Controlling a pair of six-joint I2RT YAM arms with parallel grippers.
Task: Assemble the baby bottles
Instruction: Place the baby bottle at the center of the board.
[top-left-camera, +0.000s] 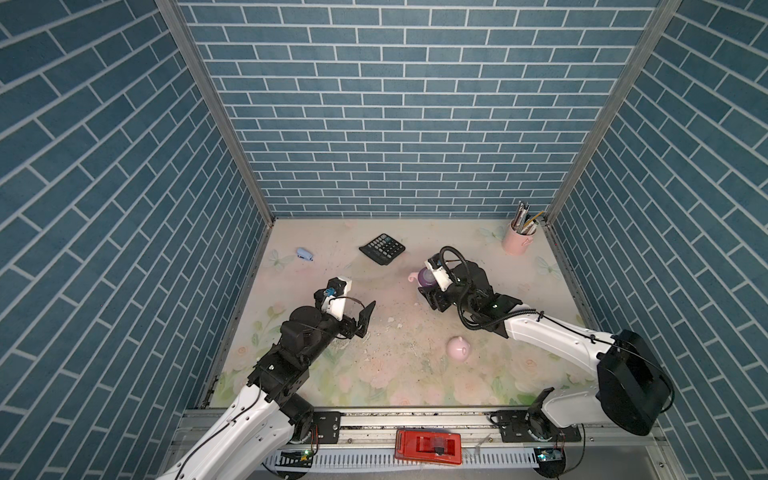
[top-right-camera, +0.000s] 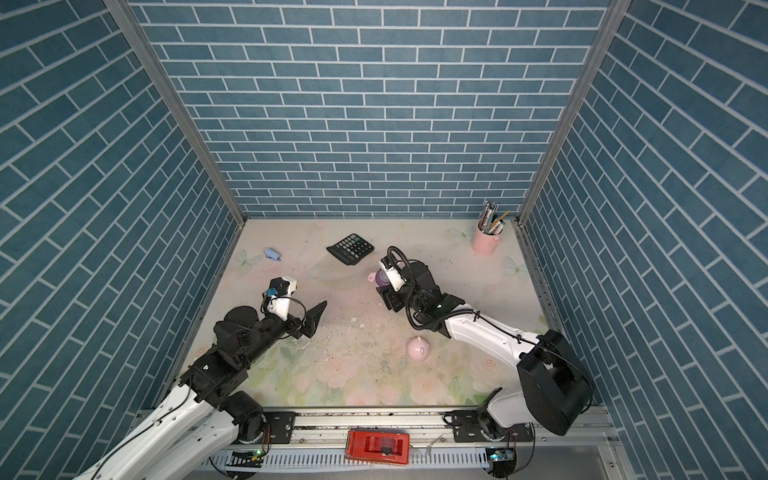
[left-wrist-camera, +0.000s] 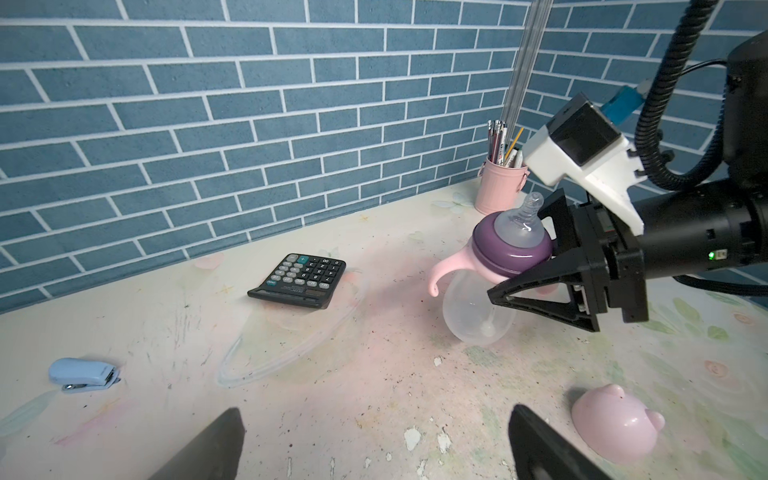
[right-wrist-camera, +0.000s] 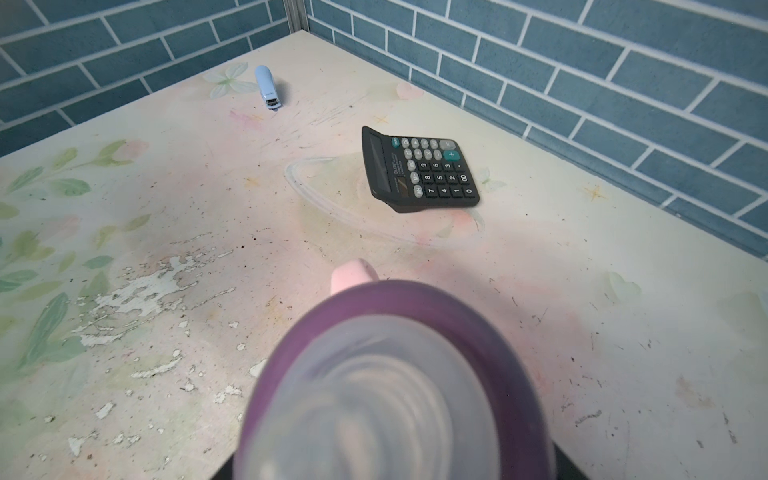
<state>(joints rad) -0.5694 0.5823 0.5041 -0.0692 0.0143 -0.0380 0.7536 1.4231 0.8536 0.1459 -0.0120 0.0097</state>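
Containers. Pen cup (left-wrist-camera: 496, 189), pink, stands upright in the far right corner of the table (top-left-camera: 415, 386) and holds a bundle of pens (left-wrist-camera: 500, 139). Bottle (left-wrist-camera: 469, 307): translucent body, tilted, with the pink handle ring (left-wrist-camera: 446, 270), purple collar (left-wrist-camera: 494, 245) and clear nipple (left-wrist-camera: 525, 216) mounted on it. No liquid is seen inside. Whether its base touches the table cannot be told.

Grippers. Right gripper (left-wrist-camera: 519, 255) pinches the bottle from the side at collar level, one finger before it and one behind. The bottle is held right of centre, in mid-table. Left gripper (left-wrist-camera: 376, 415) is spread wide with nothing between its fingers, high over the left half of the table.

Surroundings. Cap (left-wrist-camera: 611, 424), pink with ears, lies apart from the bottle, nearer the front edge. Calculator (left-wrist-camera: 299, 280) lies near the bottle on its far side, not touching it. Stapler (left-wrist-camera: 83, 374) lies far left, well apart from everything.
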